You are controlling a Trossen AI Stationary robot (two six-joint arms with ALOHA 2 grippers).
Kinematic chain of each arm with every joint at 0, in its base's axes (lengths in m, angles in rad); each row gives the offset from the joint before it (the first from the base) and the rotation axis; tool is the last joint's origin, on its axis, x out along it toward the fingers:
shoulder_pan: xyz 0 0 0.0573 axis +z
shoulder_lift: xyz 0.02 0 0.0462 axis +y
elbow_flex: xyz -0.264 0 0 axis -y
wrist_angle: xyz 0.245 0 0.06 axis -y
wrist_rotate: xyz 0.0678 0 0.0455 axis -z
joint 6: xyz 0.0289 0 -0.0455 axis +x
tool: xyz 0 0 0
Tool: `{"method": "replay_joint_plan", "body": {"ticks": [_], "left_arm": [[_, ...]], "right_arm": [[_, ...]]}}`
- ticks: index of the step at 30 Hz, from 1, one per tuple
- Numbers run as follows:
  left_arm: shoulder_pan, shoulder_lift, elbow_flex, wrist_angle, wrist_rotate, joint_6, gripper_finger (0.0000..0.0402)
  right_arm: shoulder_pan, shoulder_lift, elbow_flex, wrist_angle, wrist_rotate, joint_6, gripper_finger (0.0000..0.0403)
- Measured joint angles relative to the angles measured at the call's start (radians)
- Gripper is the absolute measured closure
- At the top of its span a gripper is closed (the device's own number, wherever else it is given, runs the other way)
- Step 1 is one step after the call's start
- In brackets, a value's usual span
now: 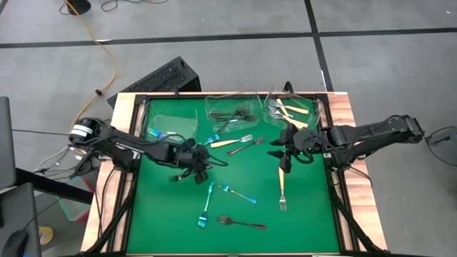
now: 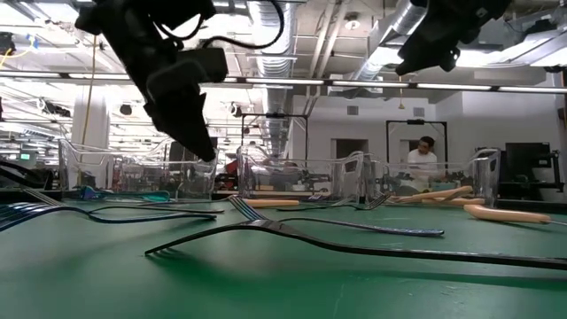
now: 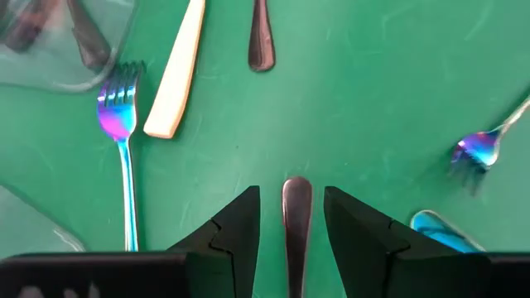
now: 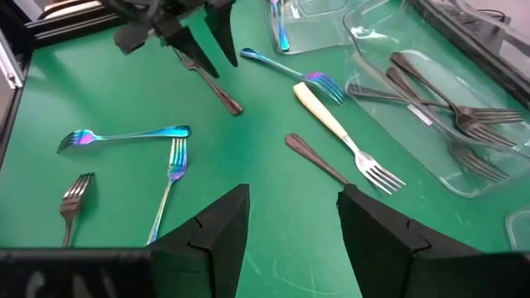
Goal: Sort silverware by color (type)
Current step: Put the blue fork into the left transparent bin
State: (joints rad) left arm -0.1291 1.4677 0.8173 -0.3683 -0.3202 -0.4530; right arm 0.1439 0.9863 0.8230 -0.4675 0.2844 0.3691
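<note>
My left gripper (image 3: 291, 197) is open over the middle of the green mat (image 1: 307, 214), pointing down. Its fingers stand on either side of a dark fork's handle (image 3: 296, 219) with green showing on both sides. That dark fork (image 4: 211, 83) lies flat on the mat. My right gripper (image 4: 290, 223) hangs open above the mat's right half (image 1: 285, 158) with nothing between its fingers. Loose on the mat lie iridescent blue forks (image 4: 124, 134) (image 4: 170, 178), a cream-handled fork (image 4: 348, 141) and dark forks (image 4: 319, 161) (image 4: 74, 199).
Three clear tubs stand along the far edge: the left one (image 1: 175, 123) holds blue forks, the middle one (image 1: 228, 111) dark forks, the right one (image 1: 289, 107) cream-handled forks. Another cream fork (image 1: 283, 193) lies below my right gripper. A dark fork (image 1: 239, 223) lies near the front edge.
</note>
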Motion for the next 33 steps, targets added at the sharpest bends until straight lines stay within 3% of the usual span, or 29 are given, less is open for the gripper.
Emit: {"method": "replay_joint_plan", "body": {"ticks": [21, 33], "left_arm": [[0.000, -0.051, 0.000, -0.003, 0.030, 0.006, 0.0281], [0.000, -0.086, 0.000, -0.096, 0.017, 0.021, 0.0281]], "right_arm": [[-0.003, 0.000, 0.000, 0.000, 0.004, 0.000, 0.0198], [-0.007, 0.000, 0.000, 0.018, 0.005, 0.025, 0.0198]]}}
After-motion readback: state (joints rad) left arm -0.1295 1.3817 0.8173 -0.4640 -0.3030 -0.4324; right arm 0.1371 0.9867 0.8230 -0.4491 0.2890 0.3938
